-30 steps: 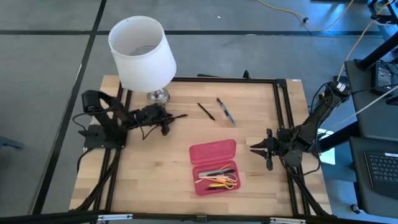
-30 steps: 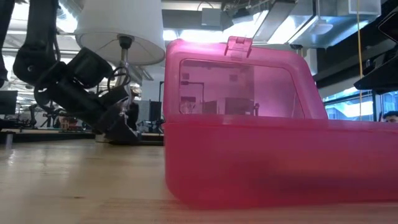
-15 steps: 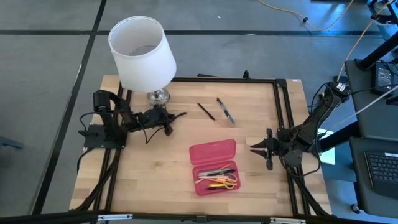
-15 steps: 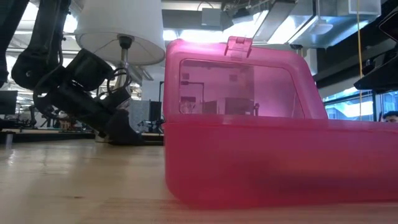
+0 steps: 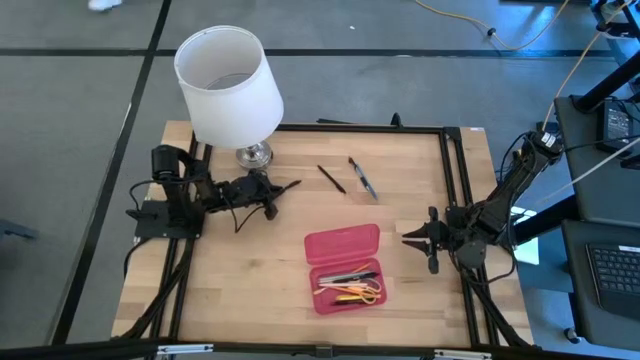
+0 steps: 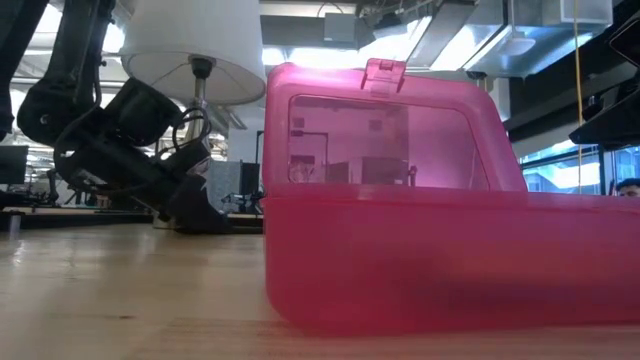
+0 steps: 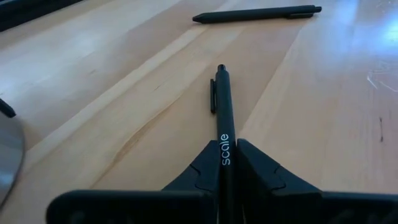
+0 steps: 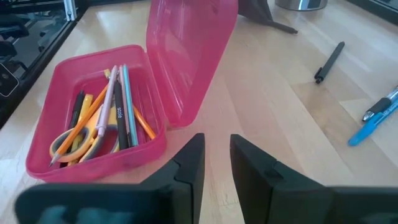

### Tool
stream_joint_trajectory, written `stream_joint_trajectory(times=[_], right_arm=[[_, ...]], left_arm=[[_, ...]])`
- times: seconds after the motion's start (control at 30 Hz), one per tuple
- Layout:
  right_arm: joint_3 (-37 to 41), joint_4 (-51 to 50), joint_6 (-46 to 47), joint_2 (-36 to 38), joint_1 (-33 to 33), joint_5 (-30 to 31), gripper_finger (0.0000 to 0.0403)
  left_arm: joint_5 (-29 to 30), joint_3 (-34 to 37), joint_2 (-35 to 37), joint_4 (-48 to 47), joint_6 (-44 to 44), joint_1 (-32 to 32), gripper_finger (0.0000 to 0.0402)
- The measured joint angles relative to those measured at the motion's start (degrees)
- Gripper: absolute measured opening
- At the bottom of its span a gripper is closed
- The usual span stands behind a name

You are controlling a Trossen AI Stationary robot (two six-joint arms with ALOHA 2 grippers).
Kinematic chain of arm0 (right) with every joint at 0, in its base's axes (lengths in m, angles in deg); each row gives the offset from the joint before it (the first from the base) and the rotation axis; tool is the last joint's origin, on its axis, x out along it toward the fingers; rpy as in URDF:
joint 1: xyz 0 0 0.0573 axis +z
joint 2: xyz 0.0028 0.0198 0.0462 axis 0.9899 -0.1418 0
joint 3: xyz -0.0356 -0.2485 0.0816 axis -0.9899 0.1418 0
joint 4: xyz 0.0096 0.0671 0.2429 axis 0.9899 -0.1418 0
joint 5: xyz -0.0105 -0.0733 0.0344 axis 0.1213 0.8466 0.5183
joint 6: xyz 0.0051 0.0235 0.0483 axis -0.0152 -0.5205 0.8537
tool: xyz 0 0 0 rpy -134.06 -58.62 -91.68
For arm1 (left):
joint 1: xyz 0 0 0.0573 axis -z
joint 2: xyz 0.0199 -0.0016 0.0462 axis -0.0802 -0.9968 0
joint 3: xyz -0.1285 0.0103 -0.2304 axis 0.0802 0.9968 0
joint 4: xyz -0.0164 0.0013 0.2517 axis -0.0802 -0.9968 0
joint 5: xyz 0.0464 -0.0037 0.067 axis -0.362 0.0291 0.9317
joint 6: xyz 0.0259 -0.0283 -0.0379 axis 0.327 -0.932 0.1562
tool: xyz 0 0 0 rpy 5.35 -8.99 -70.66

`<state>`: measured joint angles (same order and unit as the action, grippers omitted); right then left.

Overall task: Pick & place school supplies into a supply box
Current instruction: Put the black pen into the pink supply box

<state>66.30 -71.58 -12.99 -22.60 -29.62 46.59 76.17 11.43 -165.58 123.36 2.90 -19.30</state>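
My left tool (image 7: 225, 163) pinches a black pen (image 7: 222, 118) low over the worktop (image 5: 250, 280), beside the lamp (image 5: 228, 85). Gripped around its middle, it could still pivot or slip before reaching the pink supply box (image 5: 345, 265). My right tool (image 8: 216, 163) waits, part-open and empty, near it.

Table (image 5: 240, 290): bare wood along near edge and left of supply box (image 5: 345, 268).
Obstacles: lamp (image 5: 229, 85) at far left corner, shade overhanging left gripper (image 5: 270, 196); supply box at centre-near, lid upright on far side, blocking level approach from behind.
Loose on far centre: black pen (image 5: 331, 178), blue pen (image 5: 363, 178), lying apart.
Open passage between supply box and right gripper (image 5: 412, 237).
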Motion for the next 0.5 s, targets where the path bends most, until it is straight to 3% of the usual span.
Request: stream_joint_trajectory(times=[0.5], right_arm=[[0.0,0.0,0.0,0.0,0.0,-0.3,0.0080]], left_arm=[[-1.1,0.3,0.9,5.9,-1.2,0.2,0.0026]])
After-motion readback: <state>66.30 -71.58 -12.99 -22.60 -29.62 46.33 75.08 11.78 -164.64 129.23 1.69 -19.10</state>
